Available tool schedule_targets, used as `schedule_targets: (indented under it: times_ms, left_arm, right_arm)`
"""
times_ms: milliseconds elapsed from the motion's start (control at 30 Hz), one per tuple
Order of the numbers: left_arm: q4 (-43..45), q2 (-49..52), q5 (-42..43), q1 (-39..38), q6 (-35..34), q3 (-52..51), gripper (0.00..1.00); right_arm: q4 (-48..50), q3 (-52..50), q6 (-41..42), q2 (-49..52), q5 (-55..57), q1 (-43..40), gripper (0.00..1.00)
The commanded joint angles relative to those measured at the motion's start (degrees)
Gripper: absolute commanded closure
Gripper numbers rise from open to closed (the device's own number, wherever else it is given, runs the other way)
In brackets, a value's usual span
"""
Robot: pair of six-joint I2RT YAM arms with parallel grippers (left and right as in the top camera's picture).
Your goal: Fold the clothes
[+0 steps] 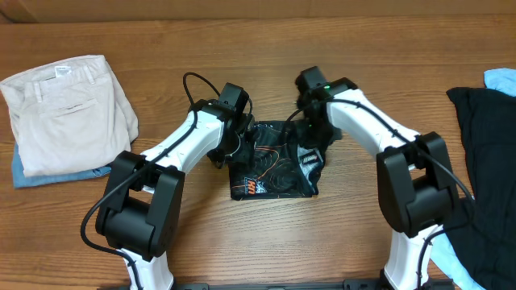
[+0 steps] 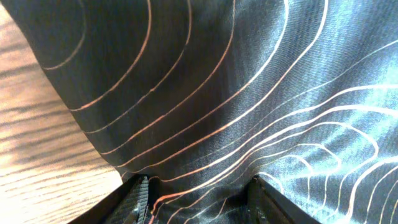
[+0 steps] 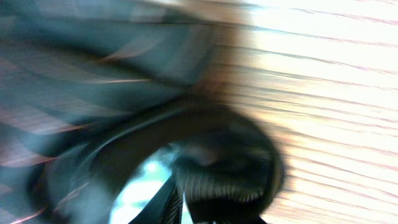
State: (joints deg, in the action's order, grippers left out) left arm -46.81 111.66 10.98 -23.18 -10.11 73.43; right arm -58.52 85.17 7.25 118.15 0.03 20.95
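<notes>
The black sports top [image 1: 278, 176] with orange wavy lines lies folded small at the table's middle. My left gripper [image 1: 234, 147] is down on its left upper edge. In the left wrist view the top [image 2: 249, 93] fills the frame, and the fingers [image 2: 198, 200] stand apart with a ridge of the cloth between them. My right gripper [image 1: 311, 143] is on the top's right upper part. The right wrist view is blurred. There a bulge of the black cloth [image 3: 230, 155] sits wrapped at the jaws [image 3: 205, 202], which look shut on it.
Folded beige trousers [image 1: 68, 109] lie on a blue cloth [image 1: 48, 176] at the far left. A plain black garment [image 1: 484, 161] is spread at the right edge, with light blue cloth [image 1: 501, 79] at its upper corner. Bare wooden table [image 1: 266, 48] surrounds the top.
</notes>
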Motion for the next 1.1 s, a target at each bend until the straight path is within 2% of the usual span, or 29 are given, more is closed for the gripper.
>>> schedule_targets:
  times_ms: [0,367,567,700,867,1000,1067]
  left_arm:
    - [-1.11,0.55,0.39,-0.5,0.24,-1.07,0.46]
    - [-3.13,0.55,-2.36,-0.48,-3.76,-1.07,0.5]
    - [-8.37,0.55,-2.08,-0.52,-11.76,-1.07,0.55]
    - [-9.31,-1.07,-0.52,-0.52,-12.22,-1.01,0.57]
    - [-7.87,-8.85,-3.1,-0.52,-12.17,-0.81,0.52]
    - [-5.07,-14.21,-9.64,-0.39,-12.11,-0.81,0.34]
    - [-1.79,-15.12,-12.59,-0.33,-10.56,-0.81,0.31]
  right_arm:
    - [-0.09,0.81,3.48,-0.81,4.92,-2.29,0.79]
    - [-4.44,0.81,2.93,-6.71,4.09,-3.02,0.79]
    - [-8.31,0.81,-1.51,-10.71,-9.18,-2.4,0.79]
    - [-11.76,0.68,-1.95,-10.73,-11.69,-1.81,0.78]
    - [-13.68,0.66,-3.21,-10.73,-14.86,-0.26,0.78]
    - [-14.25,0.66,-3.21,-10.73,-17.59,1.29,0.77]
    - [-14.21,0.66,-2.99,-10.73,-17.77,2.27,0.77]
